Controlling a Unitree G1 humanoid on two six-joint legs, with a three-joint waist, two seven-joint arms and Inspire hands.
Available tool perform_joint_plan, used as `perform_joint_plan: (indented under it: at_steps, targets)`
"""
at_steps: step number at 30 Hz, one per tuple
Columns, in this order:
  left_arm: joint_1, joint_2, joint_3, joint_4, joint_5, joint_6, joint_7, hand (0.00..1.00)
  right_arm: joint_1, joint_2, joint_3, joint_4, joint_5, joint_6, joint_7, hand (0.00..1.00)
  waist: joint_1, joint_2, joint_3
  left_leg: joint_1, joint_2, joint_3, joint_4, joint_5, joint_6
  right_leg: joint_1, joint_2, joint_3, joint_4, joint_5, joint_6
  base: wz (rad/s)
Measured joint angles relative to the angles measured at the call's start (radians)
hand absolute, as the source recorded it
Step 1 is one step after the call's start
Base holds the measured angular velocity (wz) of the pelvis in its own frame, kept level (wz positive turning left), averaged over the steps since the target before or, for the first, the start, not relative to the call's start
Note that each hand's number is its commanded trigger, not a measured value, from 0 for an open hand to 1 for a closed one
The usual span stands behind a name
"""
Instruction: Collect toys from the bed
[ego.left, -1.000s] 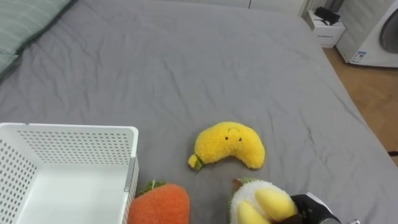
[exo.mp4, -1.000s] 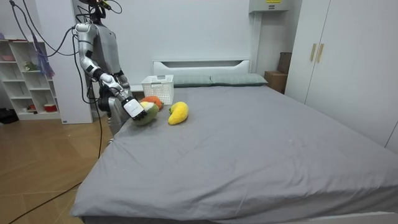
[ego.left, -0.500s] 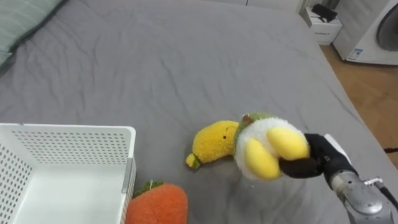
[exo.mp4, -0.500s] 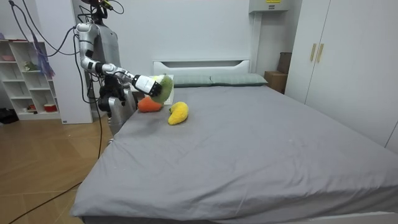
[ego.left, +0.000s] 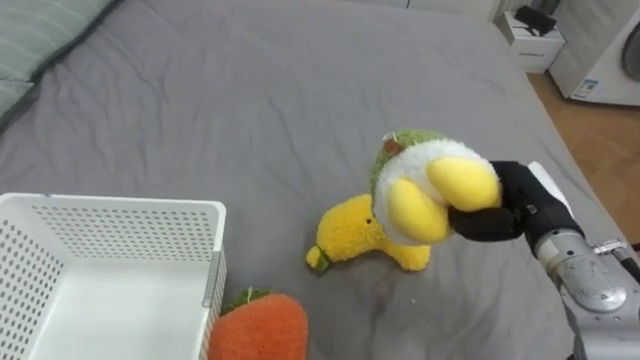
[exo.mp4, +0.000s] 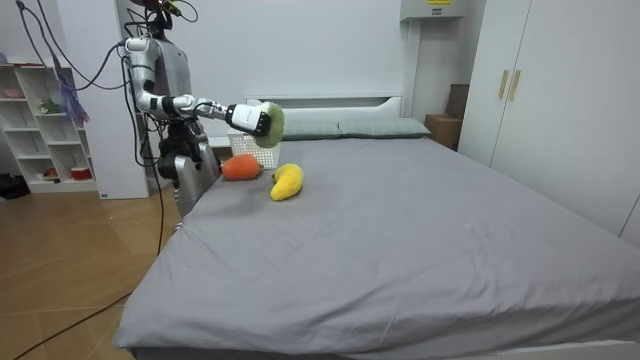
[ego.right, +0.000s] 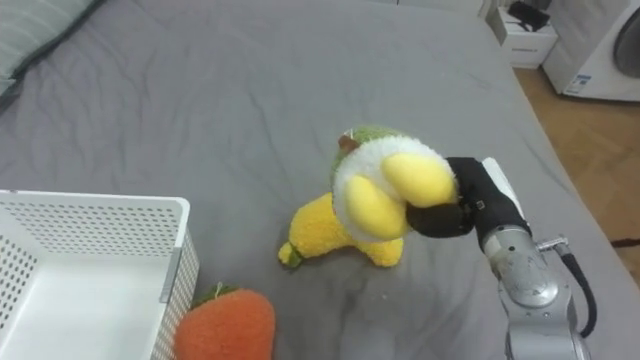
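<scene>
While the right hand (ego.left: 515, 200), fingers (ego.left: 485, 222) curled round the white toy (ego.left: 415, 165), holds it clear of the bed (ego.left: 250, 100) above the banana (ego.left: 350, 235), the carry is in hand; next comes a swing to the basket (ego.left: 120, 215) at eight o'clock.

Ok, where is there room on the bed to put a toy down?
The grey bed beyond the banana toy is bare up to the pillow. The white basket is bare inside too. Crowded bit: the orange toy by the basket's corner, the banana toy beside it, and the right hand holding a round plush above.
</scene>
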Motion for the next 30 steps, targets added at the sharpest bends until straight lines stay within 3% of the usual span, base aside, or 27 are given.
perform_joint_plan:
  at_steps: [5, 8, 12, 14, 18, 20, 26, 28, 29, 30]
  targets:
    - [0.001, 0.0, -0.001, -0.01, 0.0, 0.0, 0.001, 0.0, -0.056, 0.0, 0.069, -0.06, -0.002, 0.015, 0.023, 1.0, 0.016, -0.014, -0.0031, -0.012, -0.001, -0.019, 0.004, 0.002, -0.003, -0.002, -0.002, -0.032, -0.001, 0.0, 0.0, 0.12]
    - [0.001, 0.001, -0.002, -0.008, -0.02, 0.001, 0.001, 0.0, -0.125, 0.0, 0.11, -0.071, 0.001, 0.05, 0.05, 1.0, 0.044, -0.022, -0.0058, -0.015, -0.002, -0.037, 0.004, 0.004, -0.003, 0.002, -0.003, -0.049, -0.001, 0.0, 0.0, 0.14]
    - [-0.006, 0.001, -0.003, -0.009, -0.02, 0.0, 0.002, 0.0, -0.193, 0.0, 0.161, -0.063, 0.001, 0.052, 0.051, 1.0, 0.078, -0.035, -0.0004, -0.019, -0.003, -0.048, 0.014, 0.005, -0.004, 0.003, -0.004, -0.057, -0.002, 0.0, 0.0, 0.11]
    - [-0.012, 0.0, -0.003, -0.01, -0.02, -0.009, 0.004, 0.0, -0.218, 0.0, 0.184, -0.059, 0.0, 0.052, 0.051, 1.0, 0.094, -0.043, 0.0059, -0.028, -0.008, -0.065, 0.02, 0.007, -0.002, 0.004, -0.008, -0.075, -0.003, 0.0, 0.0, 0.17]
    - [-0.018, 0.003, -0.004, -0.01, -0.01, -0.012, 0.003, 0.0, -0.223, 0.001, 0.226, -0.051, -0.038, 0.052, 0.06, 1.0, 0.135, -0.05, 0.0073, -0.046, -0.016, -0.094, 0.026, 0.008, 0.0, 0.01, -0.014, -0.106, -0.014, 0.0, 0.0, 0.23]
    - [-0.019, 0.004, -0.014, -0.01, -0.01, -0.011, 0.001, 0.0, -0.228, 0.003, 0.257, -0.042, -0.046, 0.052, 0.062, 1.0, 0.142, -0.048, 0.0104, -0.054, -0.021, -0.121, 0.039, 0.008, 0.001, 0.02, -0.018, -0.132, -0.016, 0.0, 0.0, 0.36]
    - [-0.019, 0.004, -0.019, -0.019, 0.02, 0.005, -0.001, 0.0, -0.264, 0.004, 0.323, -0.033, -0.047, 0.053, 0.062, 1.0, 0.195, -0.041, 0.0159, -0.077, -0.028, -0.157, 0.057, 0.011, -0.001, 0.019, -0.018, -0.141, -0.019, -0.001, 0.001, 0.2]
    - [-0.013, 0.004, -0.024, -0.032, 0.032, 0.011, 0.0, 0.0, -0.271, 0.005, 0.354, -0.032, -0.048, 0.061, 0.06, 0.88, 0.204, -0.042, 0.0161, -0.081, -0.032, -0.174, 0.057, 0.016, -0.001, 0.021, -0.021, -0.156, -0.019, -0.001, 0.001, 0.2]
    - [-0.013, 0.005, -0.026, -0.039, 0.033, 0.019, 0.0, 0.0, -0.282, 0.007, 0.378, -0.023, -0.048, 0.071, 0.06, 0.57, 0.215, -0.043, 0.0165, -0.082, -0.033, -0.178, 0.057, 0.018, -0.001, 0.021, -0.022, -0.166, -0.019, -0.001, 0.001, 0.19]
    - [-0.013, 0.005, -0.026, -0.043, 0.033, 0.024, 0.0, 0.0, -0.289, 0.011, 0.388, -0.011, -0.046, 0.073, 0.06, 0.42, 0.221, -0.043, 0.0164, -0.083, -0.034, -0.181, 0.057, 0.018, -0.001, 0.022, -0.022, -0.171, -0.018, -0.001, 0.001, 0.13]
